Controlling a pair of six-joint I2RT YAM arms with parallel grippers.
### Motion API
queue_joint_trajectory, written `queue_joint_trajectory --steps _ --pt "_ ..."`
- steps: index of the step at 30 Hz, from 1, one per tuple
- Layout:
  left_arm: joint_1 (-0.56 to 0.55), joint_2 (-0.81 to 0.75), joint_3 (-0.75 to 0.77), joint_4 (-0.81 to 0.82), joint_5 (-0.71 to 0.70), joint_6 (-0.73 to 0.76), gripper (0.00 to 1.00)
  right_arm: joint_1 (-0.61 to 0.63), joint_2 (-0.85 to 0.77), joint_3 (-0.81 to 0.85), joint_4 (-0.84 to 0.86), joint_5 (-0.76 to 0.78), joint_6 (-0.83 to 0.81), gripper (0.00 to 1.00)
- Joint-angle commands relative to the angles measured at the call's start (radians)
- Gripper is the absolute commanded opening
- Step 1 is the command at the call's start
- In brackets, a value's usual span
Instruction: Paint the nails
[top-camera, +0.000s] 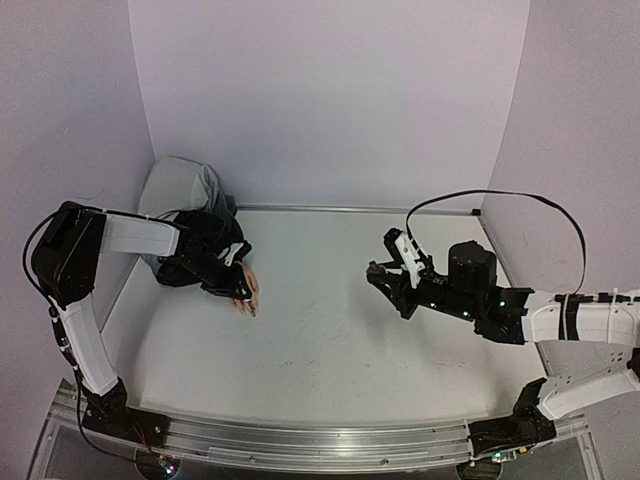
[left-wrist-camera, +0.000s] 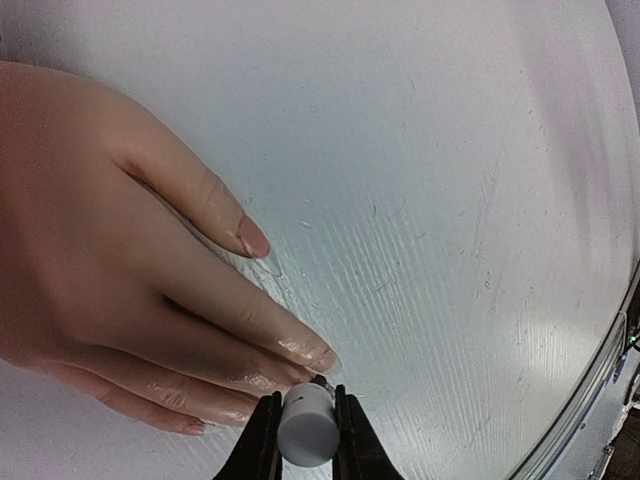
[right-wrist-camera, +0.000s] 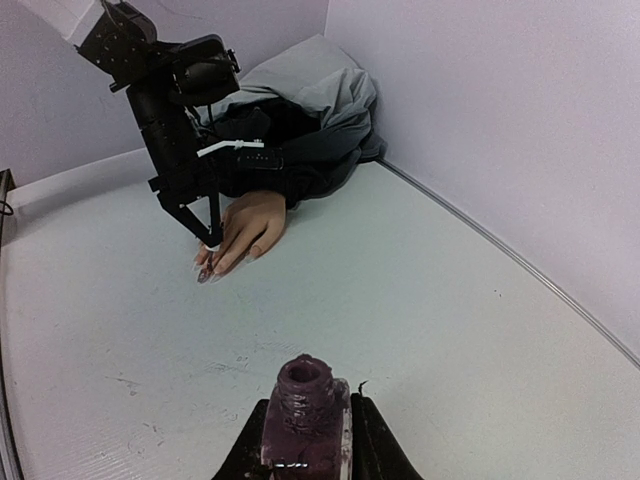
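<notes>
Nails (left-wrist-camera: 253, 238) on the peach mannequin hand (left-wrist-camera: 110, 250) lie at the left side of the table (left-wrist-camera: 450, 200), fingertips flat on its surface and pointing toward the near edge. The left claw (left-wrist-camera: 306, 400) is closed narrowly on the white cap (left-wrist-camera: 307, 435), poised just at the tip of the middle finger, so the painting step looks to be in hand; the brush below the cap is mostly hidden. Two fingers show a wet sheen. The right claw (right-wrist-camera: 306, 445) grips the open polish bottle (right-wrist-camera: 305, 410), held well apart from the hand. Next, I judge, comes a short, light stroke along one tiny nail, which calls for fine aim and little pressure.
</notes>
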Motion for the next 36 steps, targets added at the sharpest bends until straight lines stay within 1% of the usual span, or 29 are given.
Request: queue_joint_trajectory --steps 1,6,15,23,36 --pt "0.006 -0.012 0.019 -0.003 0.017 0.020 0.00 -0.003 -0.003 0.007 0.072 -0.011 -0.003 0.00" --pt "0.006 -0.042 0.003 0.015 0.050 0.030 0.00 -0.003 -0.003 0.007 0.071 -0.011 -0.003 0.00" --pt "0.006 -0.062 -0.022 0.015 0.053 0.027 0.00 -0.003 -0.010 0.005 0.070 -0.013 -0.001 0.00" --pt "0.006 -0.114 -0.042 0.022 0.038 0.037 0.00 -0.004 -0.010 0.004 0.072 -0.014 -0.001 0.00" --pt "0.006 -0.056 0.010 0.019 0.013 0.031 0.00 -0.003 -0.009 0.004 0.071 -0.011 -0.001 0.00"
